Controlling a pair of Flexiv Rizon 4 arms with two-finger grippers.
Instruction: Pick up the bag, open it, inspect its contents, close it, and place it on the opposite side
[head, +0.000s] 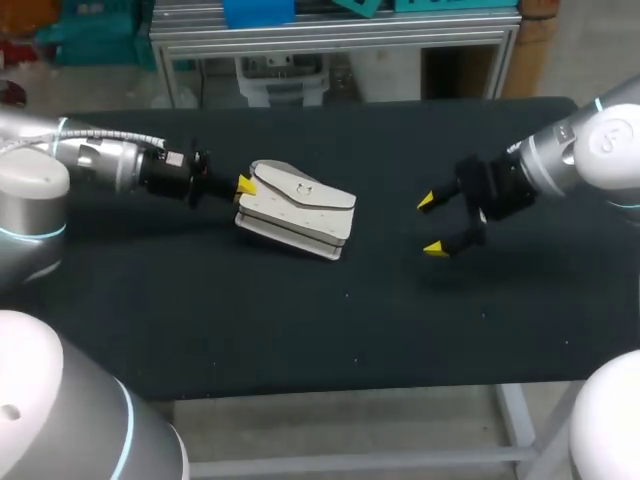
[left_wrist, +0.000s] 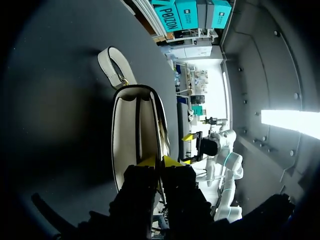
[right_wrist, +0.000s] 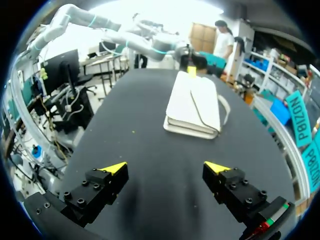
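Free table (head: 390, 300) btwn R jaws & bag (head: 296, 210); L jaws at bag's far end

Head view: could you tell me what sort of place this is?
Probably a robotics lab bench: the left arm and right arm reach over a black table with a white bag on it.

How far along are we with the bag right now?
Early; nothing looks finished. The white bag lies on the left half of the table, and its flap looks closed. In hand: the left gripper pinches the bag's end. The right gripper hangs open, apart from it. Left: lift, open, inspect, close, place on the right side.
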